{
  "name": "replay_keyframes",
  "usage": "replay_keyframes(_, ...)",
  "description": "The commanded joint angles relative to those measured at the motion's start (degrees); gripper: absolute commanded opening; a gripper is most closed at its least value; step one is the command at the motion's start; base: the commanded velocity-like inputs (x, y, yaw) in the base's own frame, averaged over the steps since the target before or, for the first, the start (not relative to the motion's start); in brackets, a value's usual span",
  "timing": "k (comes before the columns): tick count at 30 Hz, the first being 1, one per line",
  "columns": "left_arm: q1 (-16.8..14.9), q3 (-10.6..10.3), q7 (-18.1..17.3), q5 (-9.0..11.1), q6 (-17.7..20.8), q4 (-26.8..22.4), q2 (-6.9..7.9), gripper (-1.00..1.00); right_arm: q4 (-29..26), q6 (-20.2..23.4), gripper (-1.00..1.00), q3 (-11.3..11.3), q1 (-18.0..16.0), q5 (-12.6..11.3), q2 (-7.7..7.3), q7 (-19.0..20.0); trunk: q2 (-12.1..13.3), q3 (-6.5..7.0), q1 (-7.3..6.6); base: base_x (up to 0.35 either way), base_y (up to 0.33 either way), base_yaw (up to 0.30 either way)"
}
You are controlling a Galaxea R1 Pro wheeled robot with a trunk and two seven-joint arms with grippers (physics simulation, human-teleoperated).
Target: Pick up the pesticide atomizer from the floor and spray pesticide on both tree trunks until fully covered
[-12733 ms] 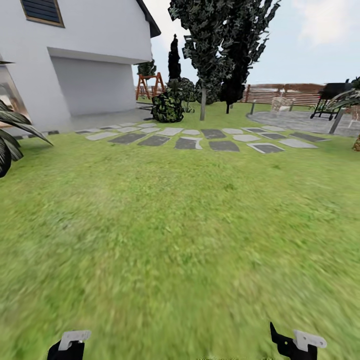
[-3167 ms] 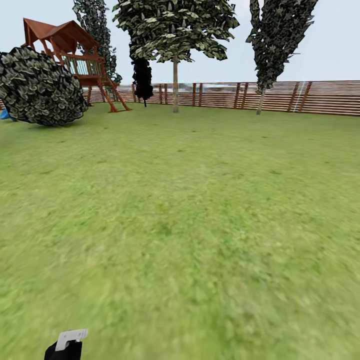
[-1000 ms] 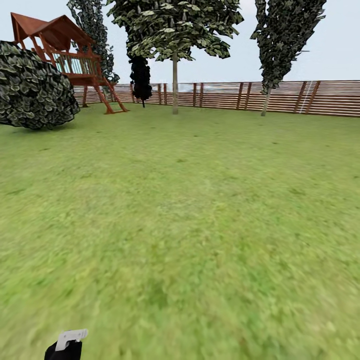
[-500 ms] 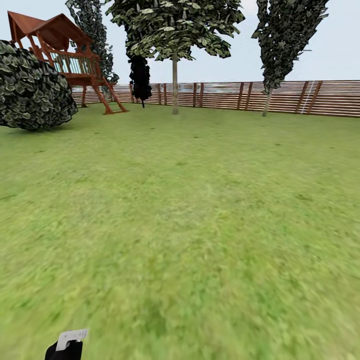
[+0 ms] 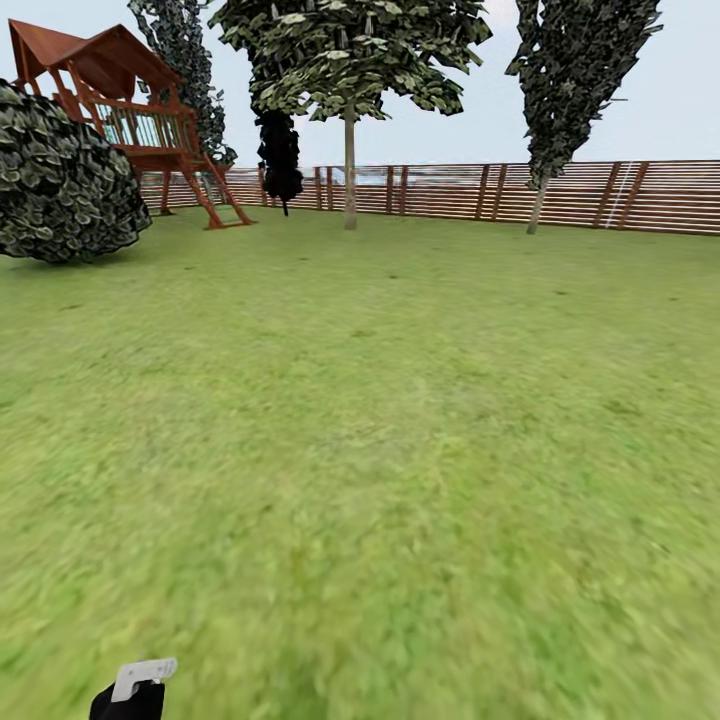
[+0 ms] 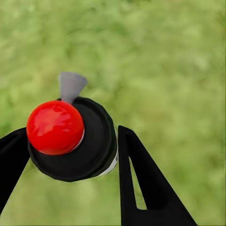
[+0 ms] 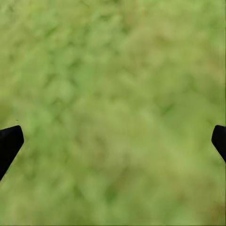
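The lawn point(image 5: 400, 420), blurred mottled green, fills most of the head view and runs to a brown slatted fence point(image 5: 600, 195) across the far side. Against half a second ago the whole view has crept slightly forward: the bush and playhouse sit a touch further left and the far trees a touch larger, a camera shift, not a move of the things.

At far left stands a round, dark, blocky-leaved bush point(image 5: 65, 180), with a red-brown wooden playhouse point(image 5: 130, 110) behind it. Near the fence at far centre rises a tree point(image 5: 350, 60) with a straight pale trunk point(image 5: 350, 175); a second tree point(image 5: 575, 70) with a slimmer trunk point(image 5: 537, 208) stands far right. A near-black narrow cypress point(image 5: 279, 150) stands between playhouse and centre tree.

The left gripper point(image 6: 70, 155) is clenched on the atomizer point(image 6: 87, 141): its round black body with glossy red top sits between the two black fingers point(image 6: 146, 183), a grey nozzle pointing away. In the head view its white tip shows at near left point(image 5: 143, 676). The right gripper point(image 7: 113, 141) is released, fingers point(image 7: 9, 143) wide apart over grass.
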Motion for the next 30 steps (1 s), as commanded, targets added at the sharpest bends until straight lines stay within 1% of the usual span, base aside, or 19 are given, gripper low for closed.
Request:
replay_keyframes(1,0.0,0.02,0.0,0.0,0.0,0.02,0.0,-1.0,0.0,0.0,1.0,0.0,0.0,0.0,0.0,0.0,0.0,0.0,0.0,0.338,0.0,0.0)
replay_keyframes(30,0.0,0.01,0.0,0.0,0.0,-0.01,0.0,-1.0,0.0,0.0,1.0,0.0,0.0,0.0,0.0,0.0,0.0,0.0,0.0,0.338,0.0,0.0)
